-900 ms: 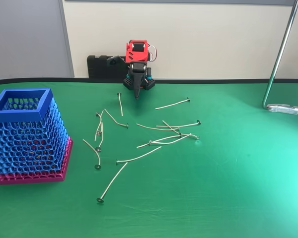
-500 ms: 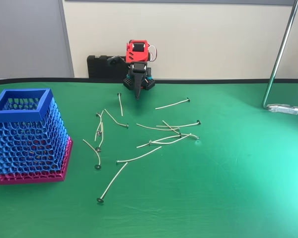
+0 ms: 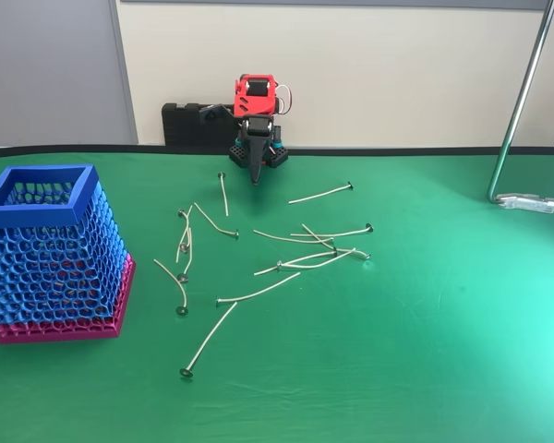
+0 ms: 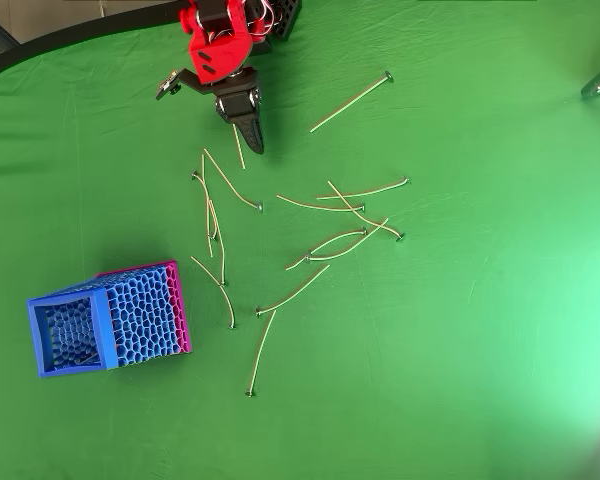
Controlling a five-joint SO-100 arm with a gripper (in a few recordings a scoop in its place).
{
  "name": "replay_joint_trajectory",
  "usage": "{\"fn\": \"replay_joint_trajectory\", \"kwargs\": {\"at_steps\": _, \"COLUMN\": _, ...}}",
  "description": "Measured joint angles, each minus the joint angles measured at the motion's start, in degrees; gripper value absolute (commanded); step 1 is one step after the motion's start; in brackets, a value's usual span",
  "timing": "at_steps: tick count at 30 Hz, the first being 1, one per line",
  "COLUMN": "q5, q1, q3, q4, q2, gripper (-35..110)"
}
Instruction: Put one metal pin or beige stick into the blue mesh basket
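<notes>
Gripper closed, empty, pointing down, arm folded.

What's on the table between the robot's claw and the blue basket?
In the overhead view, a few thin pins lie scattered on the green cloth between the gripper and the basket; otherwise it's bare.

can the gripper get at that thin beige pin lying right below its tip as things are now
Probably yes. The black gripper hangs closed just over the thin beige pin nearest the arm's base, and nothing lies across that pin; the other pins are apart from it.

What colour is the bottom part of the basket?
The blue mesh basket has a magenta-pink base, clearest in the fixed view.
</notes>
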Motion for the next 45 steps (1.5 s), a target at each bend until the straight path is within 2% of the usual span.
{"fn": "replay_joint_trajectory", "kwargs": {"at_steps": 12, "q5": -0.5, "q1": -1.0, "q3": -0.3, "q4": 0.4, "q2": -1.2, "gripper": 1}}
{"fn": "replay_joint_trajectory", "kwargs": {"at_steps": 32, "q5": -7.3, "q1": -1.4, "q3": -26.6, "q4": 2.5, "q2": -33.8, "gripper": 1}}
{"fn": "replay_joint_trajectory", "kwargs": {"at_steps": 45, "q5": -22.2, "q1": -3.6, "q3": -50.0, "q4": 10.8, "q2": -59.2, "gripper": 1}}
